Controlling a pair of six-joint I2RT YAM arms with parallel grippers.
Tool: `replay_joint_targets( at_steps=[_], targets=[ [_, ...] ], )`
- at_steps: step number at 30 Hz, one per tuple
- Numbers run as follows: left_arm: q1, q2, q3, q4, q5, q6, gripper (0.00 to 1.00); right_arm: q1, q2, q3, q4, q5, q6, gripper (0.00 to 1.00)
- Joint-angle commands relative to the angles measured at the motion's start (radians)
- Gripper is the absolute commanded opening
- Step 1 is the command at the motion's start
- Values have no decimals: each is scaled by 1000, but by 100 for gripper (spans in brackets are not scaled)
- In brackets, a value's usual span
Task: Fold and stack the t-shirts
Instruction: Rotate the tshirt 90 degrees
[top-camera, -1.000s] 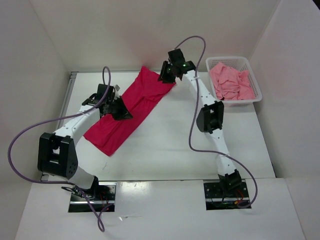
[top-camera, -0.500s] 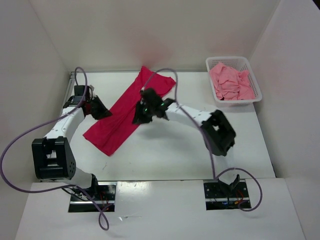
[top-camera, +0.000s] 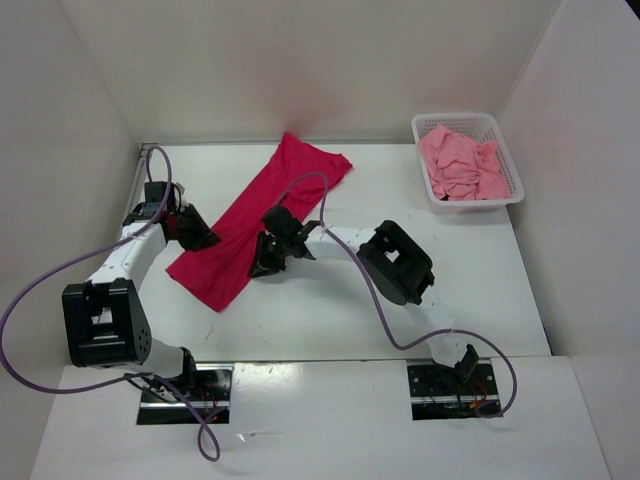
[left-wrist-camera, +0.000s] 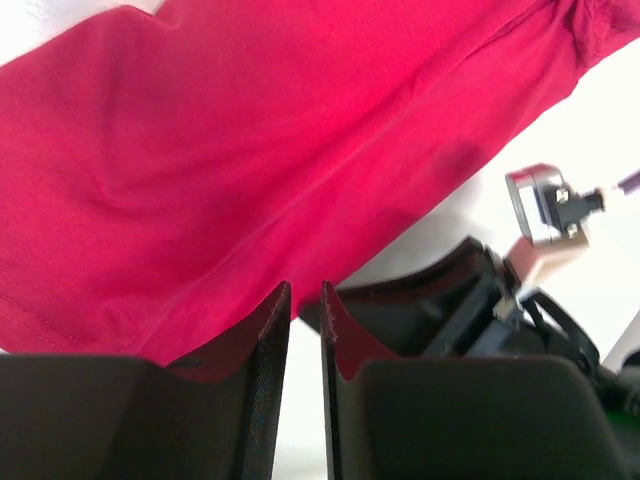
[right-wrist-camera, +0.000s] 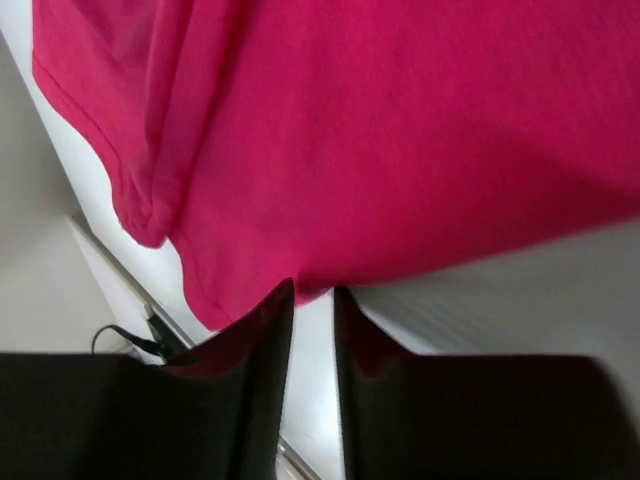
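The crimson-magenta t-shirt (top-camera: 255, 215) lies flat as a long diagonal strip on the white table, running from back centre to front left. My left gripper (top-camera: 200, 238) hovers at its left long edge, jaws nearly together with only a thin slit, holding nothing (left-wrist-camera: 305, 295); the shirt (left-wrist-camera: 250, 150) fills that view. My right gripper (top-camera: 262, 265) is at the right long edge, jaws also nearly together and empty (right-wrist-camera: 314, 295), with the shirt's hem (right-wrist-camera: 400, 130) just beyond. The light pink shirt (top-camera: 460, 165) lies crumpled in the basket. The dark maroon shirt is out of view.
The white mesh basket (top-camera: 470, 118) stands at the back right. White walls close in the table on the left, back and right. The right arm's elbow (top-camera: 400, 262) lies low across the table's middle. A purple cable loops over the shirt.
Both grippers left the shirt's ends and came down beside its long edges: the left swung out left, the right swept from the back end to the near right edge. The shirt lies as wide as before.
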Motion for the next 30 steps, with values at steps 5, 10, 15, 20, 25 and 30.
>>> replay_joint_targets(
  at_steps=[5,10,15,20,25,30],
  targets=[
    [-23,-29,-8,14,14,28,28,-52,8,-48,16,81,7,2],
    [-117,3,-8,14,-9,38,31,-145,-211,-297,-16,104,-99,0],
    [-241,67,-8,23,1,16,36,-265,-489,-573,-130,86,-242,0],
    [-367,78,-55,11,12,-2,41,-307,-601,-666,-220,55,-267,35],
    [-430,55,-141,-31,12,-13,45,-307,-759,-775,-236,55,-147,51],
    [-552,55,-186,-86,26,-65,49,-285,-845,-897,-231,3,-63,51]
  ],
)
